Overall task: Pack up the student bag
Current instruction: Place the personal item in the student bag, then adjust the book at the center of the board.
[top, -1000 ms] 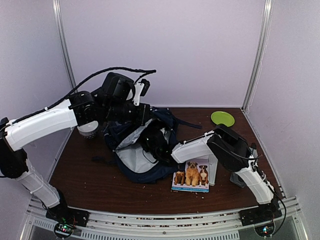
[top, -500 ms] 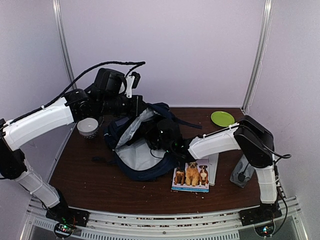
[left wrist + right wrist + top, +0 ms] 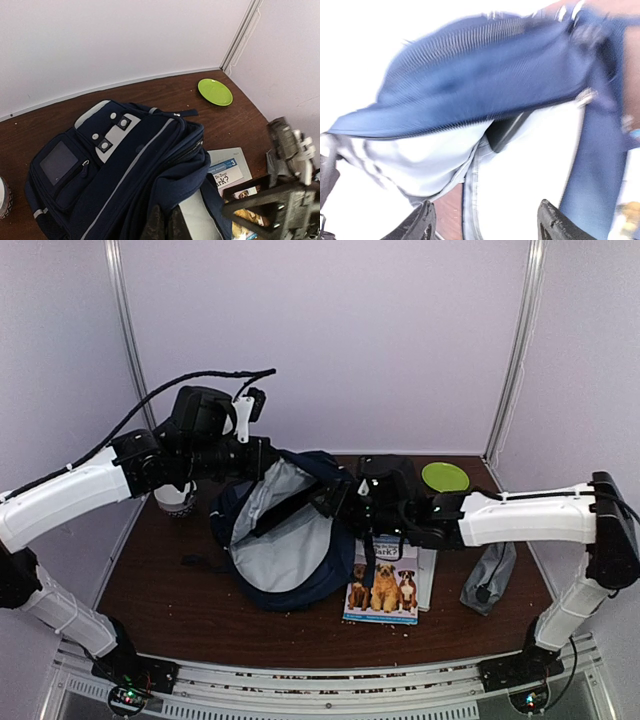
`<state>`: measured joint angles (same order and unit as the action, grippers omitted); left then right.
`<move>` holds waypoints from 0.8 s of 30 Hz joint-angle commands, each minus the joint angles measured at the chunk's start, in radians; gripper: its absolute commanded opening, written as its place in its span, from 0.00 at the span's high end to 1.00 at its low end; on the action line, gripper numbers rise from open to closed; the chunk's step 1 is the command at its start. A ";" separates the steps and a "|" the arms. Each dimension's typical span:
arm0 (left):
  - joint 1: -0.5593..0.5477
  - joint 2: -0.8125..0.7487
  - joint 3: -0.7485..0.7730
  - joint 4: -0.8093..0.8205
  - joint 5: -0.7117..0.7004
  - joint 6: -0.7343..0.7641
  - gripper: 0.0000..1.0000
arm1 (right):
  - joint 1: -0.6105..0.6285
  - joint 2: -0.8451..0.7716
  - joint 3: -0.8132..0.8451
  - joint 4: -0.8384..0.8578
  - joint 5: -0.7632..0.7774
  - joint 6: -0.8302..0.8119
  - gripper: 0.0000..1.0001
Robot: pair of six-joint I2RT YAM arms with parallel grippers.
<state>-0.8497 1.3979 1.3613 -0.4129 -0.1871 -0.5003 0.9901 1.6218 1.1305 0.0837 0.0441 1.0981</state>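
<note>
We've got the student bag (image 3: pixel 292 545) lying just left of centre on the bench, its mouth gaping wide to show the grey lining. The left gripper (image 3: pixel 164 222) is pinched tight on the navy fabric at the bag's far rim, holding it up. The right gripper (image 3: pixel 486 207) hangs at the bag's right rim with its jaws spread apart, while a dog book (image 3: pixel 385 585) lies just right of the bag and a green plate (image 3: pixel 445 477) sits by the far right corner.
</note>
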 commanded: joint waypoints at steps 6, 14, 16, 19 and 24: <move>0.026 -0.047 -0.023 0.119 -0.097 0.063 1.00 | -0.067 -0.338 -0.214 -0.231 0.147 -0.208 0.29; 0.027 -0.127 -0.071 0.111 -0.133 0.174 1.00 | -0.164 -0.504 -0.462 -0.267 0.158 -0.143 0.29; 0.028 -0.158 -0.078 0.123 -0.128 0.206 1.00 | -0.184 -0.523 -0.511 -0.220 0.115 -0.128 0.31; 0.028 -0.194 -0.070 0.134 -0.139 0.230 1.00 | -0.177 -0.541 -0.522 -0.148 0.070 -0.133 0.31; 0.027 -0.208 -0.041 0.147 -0.170 0.271 1.00 | -0.175 -0.552 -0.407 -0.419 0.231 -0.159 0.31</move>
<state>-0.8326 1.2335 1.2678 -0.4213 -0.2928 -0.2878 0.8131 1.1042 0.6338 -0.1715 0.1505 0.9501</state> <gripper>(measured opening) 0.043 0.686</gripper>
